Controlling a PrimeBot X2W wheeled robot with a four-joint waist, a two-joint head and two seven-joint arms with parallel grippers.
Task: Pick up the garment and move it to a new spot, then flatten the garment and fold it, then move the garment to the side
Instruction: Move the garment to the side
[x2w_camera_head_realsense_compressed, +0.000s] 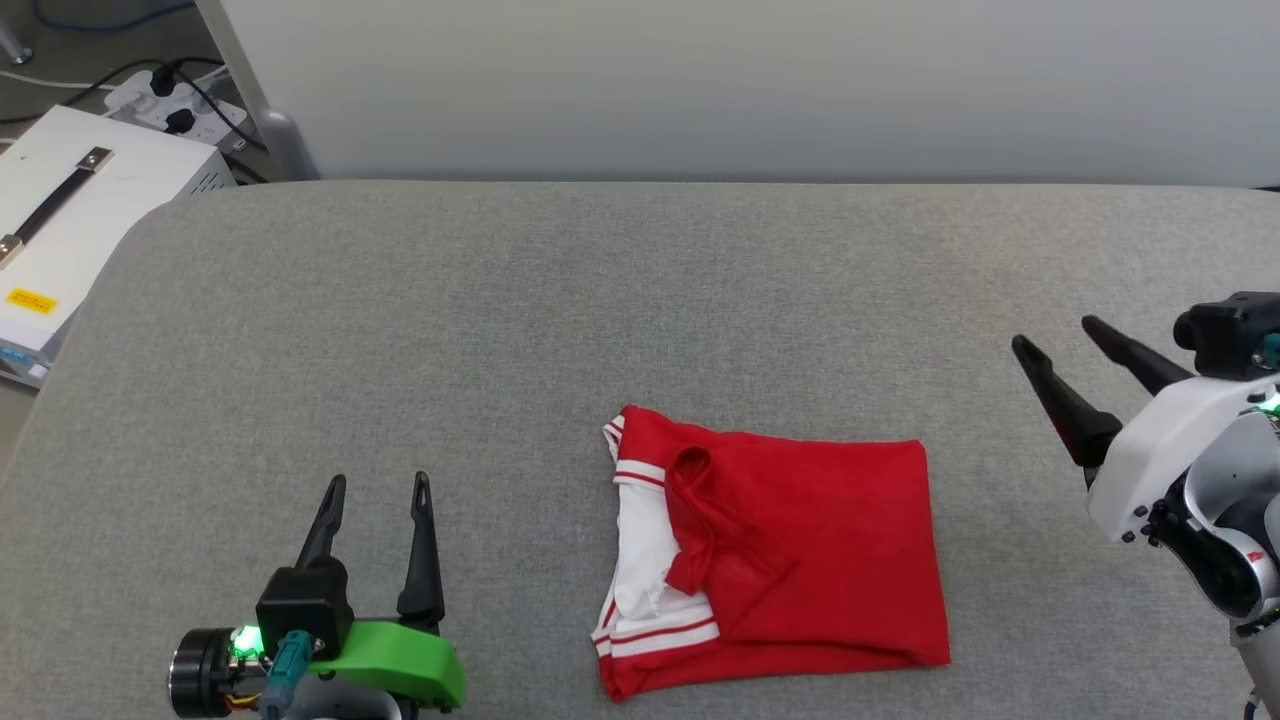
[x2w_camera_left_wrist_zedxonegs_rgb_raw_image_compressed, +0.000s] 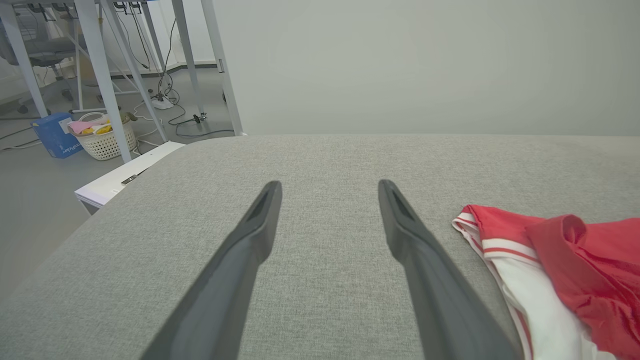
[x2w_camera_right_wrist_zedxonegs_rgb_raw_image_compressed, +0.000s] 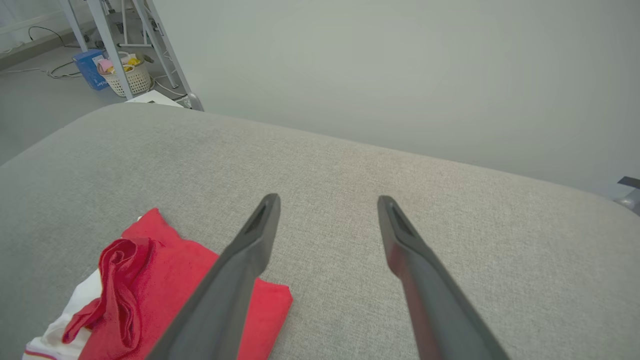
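Most of your task looks done. The garment (x2w_camera_head_realsense_compressed: 800, 550) lies folded into a compact red rectangle on the grey table (x2w_camera_head_realsense_compressed: 500, 300), close to the near edge and a little right of the middle. A white sleeve with striped trim shows at its left end. The fold is fair, though a red loop of cloth bunches up on top. Your left gripper (x2w_camera_head_realsense_compressed: 380, 480) sits to the left of it, jaws parted wide and holding nothing. Your right gripper (x2w_camera_head_realsense_compressed: 1054, 332) hangs well off to the right, likewise spread and empty. Neither touches the cloth. What I judge is left is the last step: moving the bundle to the side without letting the fold open.
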